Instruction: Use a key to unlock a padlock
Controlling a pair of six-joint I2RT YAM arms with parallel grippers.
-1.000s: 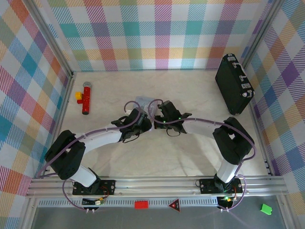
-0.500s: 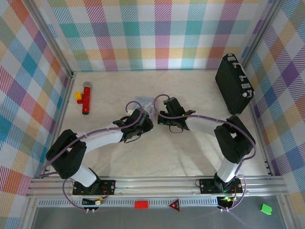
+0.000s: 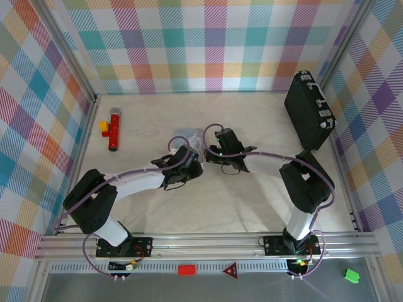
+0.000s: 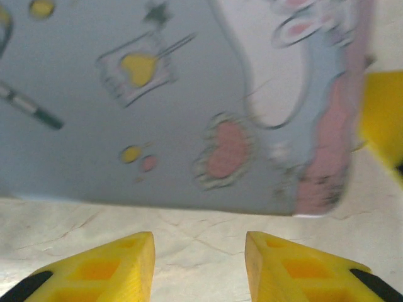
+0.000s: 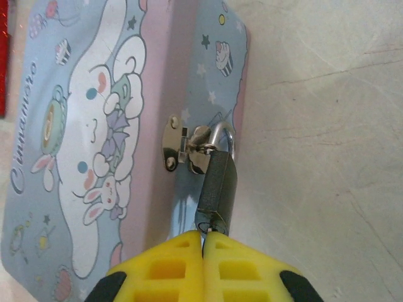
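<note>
Right wrist: padlock [image 5: 216, 192] hangs by its silvery shackle from the hasp [image 5: 179, 148] on the edge of the pale blue pouch [image 5: 94, 126], with its dark body pointing to 6 o'clock and lying against the pouch. The right gripper [image 5: 204, 242] sits at the padlock's 6 o'clock, fingers clenched together right against its base. I take it they pinch the key at the keyhole, but the key is hidden between the pads.

Left wrist: the left gripper [image 4: 198, 242] is part open and holds nothing. It is low over the table, with the pouch's wall at its 12 o'clock and not touching.

Judgement: the step is seating and turning the key.
- Keep the wrist in line with the lock's long axis.
- Push in fully before twisting.
- Roll about that axis only, or the loose lock will swing on the hasp.
- The left fingers would do well to brace the pouch.
</note>
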